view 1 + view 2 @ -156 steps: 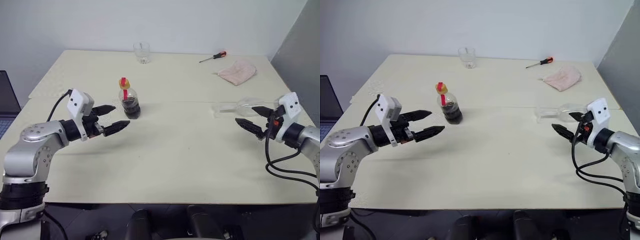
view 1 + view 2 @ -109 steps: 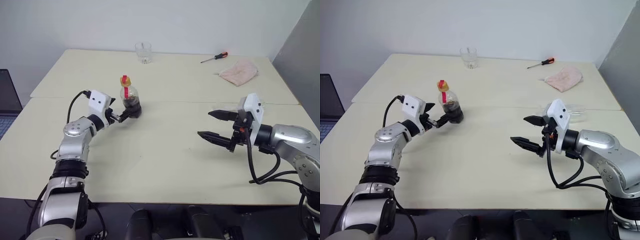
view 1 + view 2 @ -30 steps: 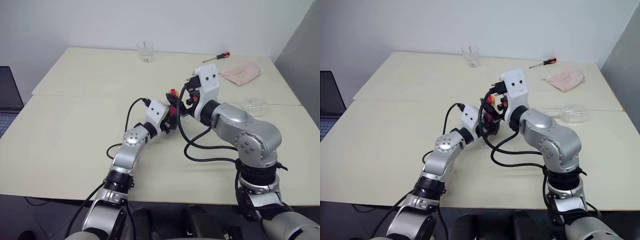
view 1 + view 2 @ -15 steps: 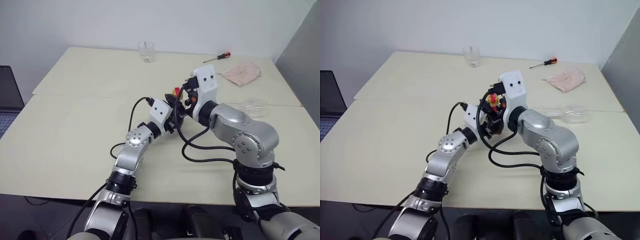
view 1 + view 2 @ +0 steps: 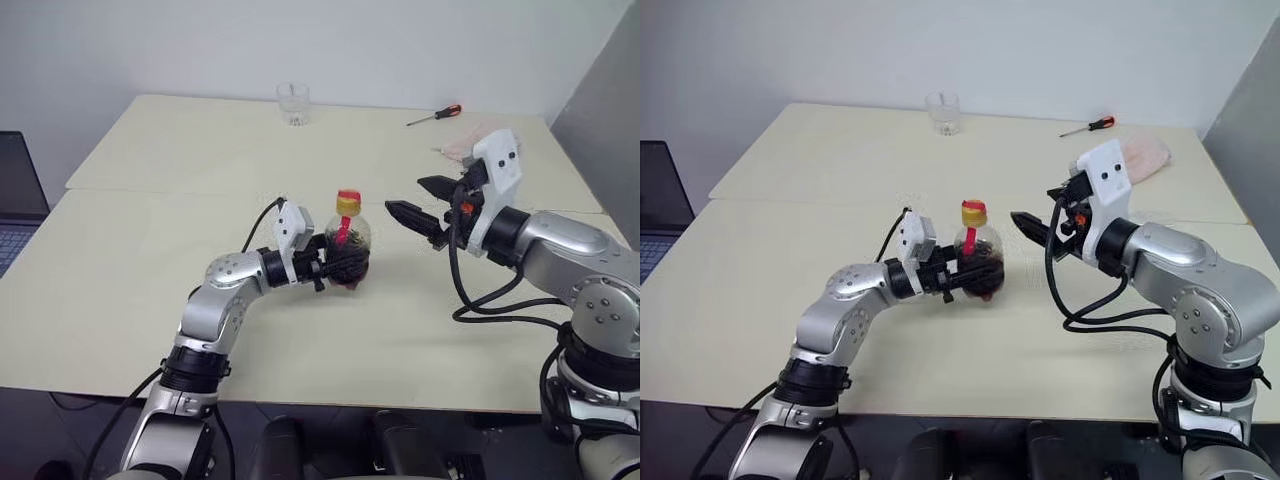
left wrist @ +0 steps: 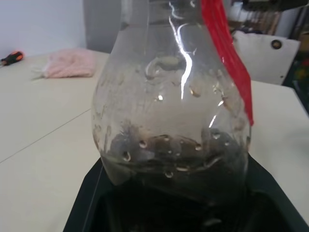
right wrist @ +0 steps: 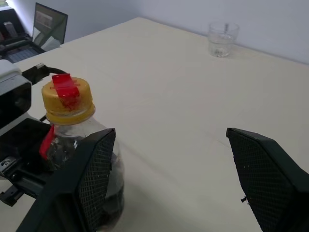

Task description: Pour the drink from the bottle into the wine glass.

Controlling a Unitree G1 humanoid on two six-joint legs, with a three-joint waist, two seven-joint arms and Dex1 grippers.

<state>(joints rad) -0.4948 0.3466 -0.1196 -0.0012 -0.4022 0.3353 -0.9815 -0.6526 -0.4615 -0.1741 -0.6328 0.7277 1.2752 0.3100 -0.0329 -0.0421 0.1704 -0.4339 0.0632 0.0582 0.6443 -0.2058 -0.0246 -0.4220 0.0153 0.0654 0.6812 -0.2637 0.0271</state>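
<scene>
Two grippers over a cream table, bottle held upright, cap on

Two tabletops make up the surface we see: a pale cream table (image 5: pixel 150 300) with a seam running across it, so it reads as two slabs pushed together. Behind it a plain white wall; on the right a grey panel (image 5: pixel 600 100) stands at the table's edge. A dark laptop (image 5: pixel 15 200) sits off the left side.

The left gripper (image 5: pixel 335 268) points across to the right, and its black fingers are clamped on the lower body of the bottle (image 5: pixel 347 245). The bottle is held upright near the table's middle, in front of the seam; we cannot tell if its base touches the surface. Its yellow cap (image 7: pixel 66 100) is in place with a red strip over it and down the side. In the left wrist view the drink (image 6: pixel 174 166) fills only the bottom part of the bottle, dark brown with bubbles on the wall above it.

The right gripper (image 5: pixel 425 200) hangs to the right of the bottle, apart from it, fingers spread wide and holding nothing. In the right wrist view the cap sits beside one finger, not between the two.

We cannot make out the wine glass in the views of this moment; the right arm covers the table's right side.

At the far edge: a short clear tumbler (image 5: pixel 292 103), a red-handled screwdriver (image 5: pixel 434 114) further right, and a pink cloth (image 5: pixel 1145 152) partly behind the right wrist.
</scene>
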